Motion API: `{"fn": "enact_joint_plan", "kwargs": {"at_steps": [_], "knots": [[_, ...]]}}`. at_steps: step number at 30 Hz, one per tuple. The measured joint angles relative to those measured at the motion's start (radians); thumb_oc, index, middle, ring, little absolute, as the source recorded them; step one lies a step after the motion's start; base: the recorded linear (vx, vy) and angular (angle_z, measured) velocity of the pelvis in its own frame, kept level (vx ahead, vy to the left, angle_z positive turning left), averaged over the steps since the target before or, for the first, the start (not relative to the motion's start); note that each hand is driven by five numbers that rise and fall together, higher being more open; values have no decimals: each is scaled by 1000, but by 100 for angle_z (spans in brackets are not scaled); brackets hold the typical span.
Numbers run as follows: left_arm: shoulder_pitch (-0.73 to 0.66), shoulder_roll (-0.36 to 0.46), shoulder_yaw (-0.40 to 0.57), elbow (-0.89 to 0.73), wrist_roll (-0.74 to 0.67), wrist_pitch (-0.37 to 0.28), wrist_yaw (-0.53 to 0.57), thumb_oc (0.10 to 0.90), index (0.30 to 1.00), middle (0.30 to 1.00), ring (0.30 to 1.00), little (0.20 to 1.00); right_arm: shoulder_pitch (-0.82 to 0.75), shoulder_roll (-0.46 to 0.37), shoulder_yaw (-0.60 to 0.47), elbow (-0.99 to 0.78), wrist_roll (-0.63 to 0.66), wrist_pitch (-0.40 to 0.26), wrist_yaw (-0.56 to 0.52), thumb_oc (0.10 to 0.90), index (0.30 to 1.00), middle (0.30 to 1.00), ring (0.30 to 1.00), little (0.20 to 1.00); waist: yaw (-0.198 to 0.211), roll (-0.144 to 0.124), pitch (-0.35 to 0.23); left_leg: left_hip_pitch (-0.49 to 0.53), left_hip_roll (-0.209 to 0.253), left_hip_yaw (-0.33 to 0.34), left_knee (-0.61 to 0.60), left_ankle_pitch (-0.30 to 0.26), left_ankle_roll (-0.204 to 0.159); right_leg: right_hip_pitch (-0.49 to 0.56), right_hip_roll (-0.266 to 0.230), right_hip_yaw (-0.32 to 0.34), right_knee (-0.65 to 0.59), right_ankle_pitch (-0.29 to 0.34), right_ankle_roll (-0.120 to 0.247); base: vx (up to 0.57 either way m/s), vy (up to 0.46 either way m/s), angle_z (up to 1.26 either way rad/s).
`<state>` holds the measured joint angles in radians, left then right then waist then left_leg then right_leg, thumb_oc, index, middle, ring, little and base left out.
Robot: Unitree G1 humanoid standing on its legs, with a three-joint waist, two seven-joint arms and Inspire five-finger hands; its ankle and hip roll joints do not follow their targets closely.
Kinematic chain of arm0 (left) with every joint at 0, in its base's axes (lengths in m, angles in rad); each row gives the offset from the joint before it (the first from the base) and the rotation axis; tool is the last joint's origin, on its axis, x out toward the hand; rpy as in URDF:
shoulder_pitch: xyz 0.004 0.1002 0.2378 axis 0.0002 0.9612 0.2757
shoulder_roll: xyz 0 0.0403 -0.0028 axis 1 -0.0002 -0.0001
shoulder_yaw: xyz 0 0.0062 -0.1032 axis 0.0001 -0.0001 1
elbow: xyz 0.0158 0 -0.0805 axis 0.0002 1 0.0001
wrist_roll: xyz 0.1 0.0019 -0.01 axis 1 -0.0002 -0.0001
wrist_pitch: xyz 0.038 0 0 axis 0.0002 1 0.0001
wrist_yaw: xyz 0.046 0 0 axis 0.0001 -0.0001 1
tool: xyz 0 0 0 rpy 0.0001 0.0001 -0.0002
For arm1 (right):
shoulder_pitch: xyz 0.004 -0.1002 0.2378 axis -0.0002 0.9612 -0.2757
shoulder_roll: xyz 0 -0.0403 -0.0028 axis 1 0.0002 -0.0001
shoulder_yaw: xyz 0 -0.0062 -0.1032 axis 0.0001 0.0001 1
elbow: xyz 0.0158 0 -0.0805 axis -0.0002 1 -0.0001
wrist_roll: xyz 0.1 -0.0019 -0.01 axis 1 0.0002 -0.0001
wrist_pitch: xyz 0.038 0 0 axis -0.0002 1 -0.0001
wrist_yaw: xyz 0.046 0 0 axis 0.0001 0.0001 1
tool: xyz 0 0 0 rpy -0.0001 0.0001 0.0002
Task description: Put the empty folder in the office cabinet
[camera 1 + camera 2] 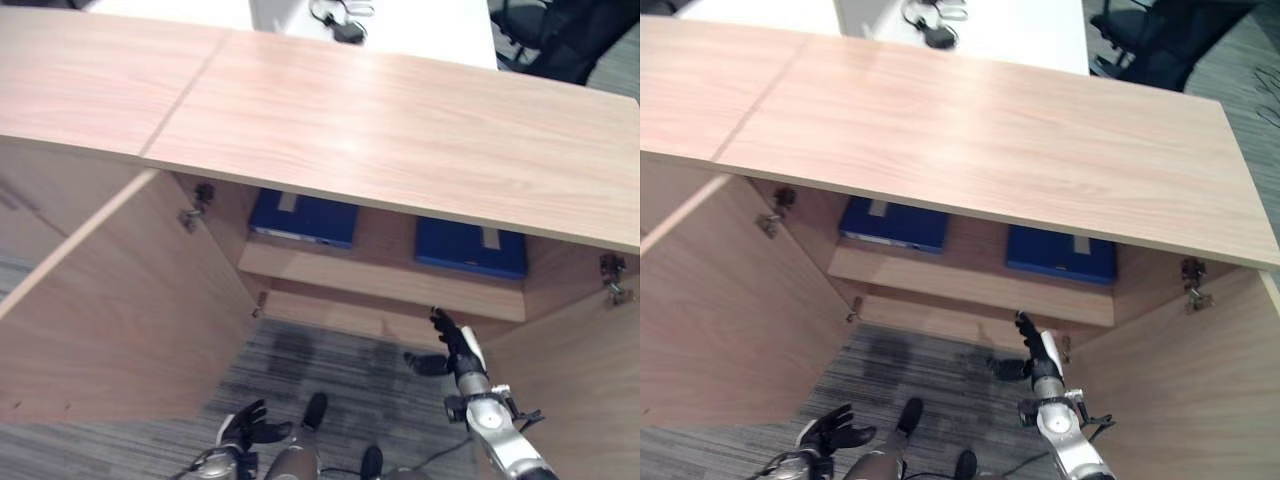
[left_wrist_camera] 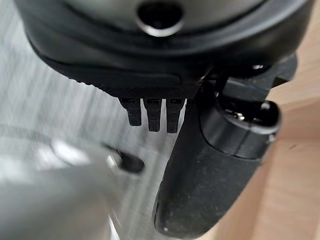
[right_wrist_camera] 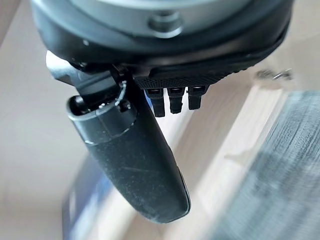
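Note:
The wooden office cabinet [image 1: 380, 130] stands with both doors swung wide. On its inner shelf [image 1: 385, 283] lie two blue folders, one at the left [image 1: 303, 220] and one at the right [image 1: 470, 248]. My right hand [image 1: 455, 350] is raised just in front of the shelf's right part, fingers straight and thumb out, holding nothing; the same right hand [image 1: 1037, 352] stays apart from the folders. In the right wrist view its thumb [image 3: 135, 155] points past the blurred blue folder [image 3: 82, 202]. My left hand [image 1: 245, 428] hangs low over the carpet, fingers relaxed and empty.
The left door [image 1: 110, 290] and the right door [image 1: 575, 390] flank the opening. Grey carpet [image 1: 330, 365] lies below. Behind the cabinet is a white desk [image 1: 420, 30] with a dark object [image 1: 345, 25], and a black office chair [image 1: 560, 35] stands at the far right.

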<state>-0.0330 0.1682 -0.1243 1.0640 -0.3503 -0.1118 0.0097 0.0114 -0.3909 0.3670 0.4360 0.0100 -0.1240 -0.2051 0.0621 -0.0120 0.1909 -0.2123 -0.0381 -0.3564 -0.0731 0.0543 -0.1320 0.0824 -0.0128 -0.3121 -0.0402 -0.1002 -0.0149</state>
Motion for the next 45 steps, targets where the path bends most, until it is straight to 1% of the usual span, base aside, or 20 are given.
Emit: {"fn": "enact_joint_plan", "kwargs": {"at_steps": [4,5,6,7,9,11,12,13,14,15,16,17,20,22,26,36,37,39,43,45], "knots": [[67,-38,-29,-13,-35,0,3,800,900,900,900,900,-1,-26,28,10,-29,0,24,800,900,900,900,900,23,95,-51,-17,16,16,50,78,46,10,35,-98,4,11,1,-209,21,75],[75,-37,-28,-15,-38,-2,5,800,900,900,900,900,-2,-30,28,11,-30,-1,24,800,900,900,900,900,26,109,-51,-25,30,77,36,55,73,7,42,-107,31,20,-3,-206,52,81],[80,-33,-27,-16,-38,-5,5,800,900,900,900,900,-3,-35,28,12,-29,-1,23,800,900,900,900,900,23,116,-49,-32,55,173,29,11,107,-2,36,-124,59,35,-14,-180,3,127],[71,-12,-3,-24,-41,-1,1,800,900,900,900,900,-8,-36,25,26,-31,2,23,800,900,900,900,900,18,44,-43,-29,84,447,46,-18,94,-22,-59,-163,77,29,-30,-145,-1,126],[74,14,11,-14,-35,1,4,800,900,900,900,900,-12,-47,12,27,-42,2,22,800,900,900,900,900,14,9,-41,-12,133,639,149,-9,81,-3,-118,-204,64,38,-29,-187,33,104],[95,11,22,-13,-33,2,3,800,900,900,900,900,14,-66,-18,34,-45,10,19,800,900,900,900,900,-10,22,-45,73,149,622,208,12,113,45,-156,-235,111,18,-8,-164,84,100],[98,-1,15,-11,-26,3,1,800,900,900,900,900,40,-90,-31,30,-45,11,13,800,900,900,900,900,-9,51,-46,101,153,621,235,156,219,44,-169,-234,193,-7,12,-163,107,156],[103,-15,2,-19,-26,0,2,800,900,900,900,900,72,-112,-47,47,-46,19,11,800,900,900,900,900,-36,95,-54,125,158,594,179,154,219,-29,-206,-229,393,-65,37,-179,142,135],[105,-23,2,-26,-26,-1,3,800,900,900,900,900,76,-114,-49,49,-46,23,10,800,900,900,900,900,-36,94,-69,123,161,572,128,177,194,-66,-190,-212,395,-96,49,-172,149,159],[106,23,2,-61,-27,-13,4,800,900,900,900,900,62,-90,-49,44,-46,21,11,800,900,900,900,900,-32,61,-87,127,130,540,-5,246,116,-128,-185,-198,201,-15,23,-197,225,111],[88,40,5,-55,-26,-21,1,800,900,900,900,900,48,-75,-57,48,-46,18,12,800,900,900,900,900,-38,36,-75,117,132,532,-2,182,127,-132,-199,-201,162,69,42,-186,226,115],[77,40,10,-40,-26,4,7,800,900,900,900,900,39,-40,-86,61,-46,26,12,800,900,900,900,900,-22,42,-73,126,194,549,68,88,63,-121,-187,-246,162,87,30,-241,366,92],[102,13,-1,-17,-26,10,2,800,900,900,900,900,65,-46,-115,58,-46,20,11,800,900,900,900,900,-41,39,-76,203,258,575,96,17,-22,-73,-241,-336,192,88,55,-130,329,110],[119,9,-29,-38,-30,19,-7,800,900,900,900,900,71,-40,-140,76,-46,27,11,800,900,900,900,900,-44,31,-76,237,210,549,27,-5,12,-55,-299,-379,218,99,98,-60,350,98],[134,65,-37,-53,14,21,0,800,900,900,900,900,70,30,-137,70,-47,17,22,800,900,900,900,900,-9,5,-77,255,108,516,46,-35,86,-24,-411,-382,251,184,90,-51,338,29],[189,87,37,-8,50,22,-2,800,900,900,900,900,112,104,-142,89,-61,57,22,800,900,900,900,900,19,-45,-64,267,21,472,95,-81,173,-21,-526,-343,387,296,140,-31,306,19],[185,89,49,-3,52,22,8,800,900,900,900,900,120,107,-126,87,-70,60,26,800,900,900,900,900,23,-37,-58,283,26,456,89,-77,198,-65,-503,-275,429,262,174,-83,218,5],[181,115,50,0,52,22,22,800,900,900,900,900,131,111,-102,73,-81,56,36,800,900,900,900,900,2,-24,-47,274,60,422,72,-60,209,-117,-332,-119,439,90,182,-22,128,39],[178,111,26,-2,64,18,23,800,900,900,900,900,132,109,-100,75,-85,57,45,800,900,900,900,900,-3,-36,-41,261,30,402,62,-50,213,-140,-222,-137,327,56,156,-18,37,28],[179,101,16,11,87,20,24,800,900,900,900,900,124,108,-100,87,-87,54,47,800,900,900,900,900,6,-59,-40,266,1,398,58,-53,195,-110,-212,-195,226,76,83,-6,-13,14]]}}
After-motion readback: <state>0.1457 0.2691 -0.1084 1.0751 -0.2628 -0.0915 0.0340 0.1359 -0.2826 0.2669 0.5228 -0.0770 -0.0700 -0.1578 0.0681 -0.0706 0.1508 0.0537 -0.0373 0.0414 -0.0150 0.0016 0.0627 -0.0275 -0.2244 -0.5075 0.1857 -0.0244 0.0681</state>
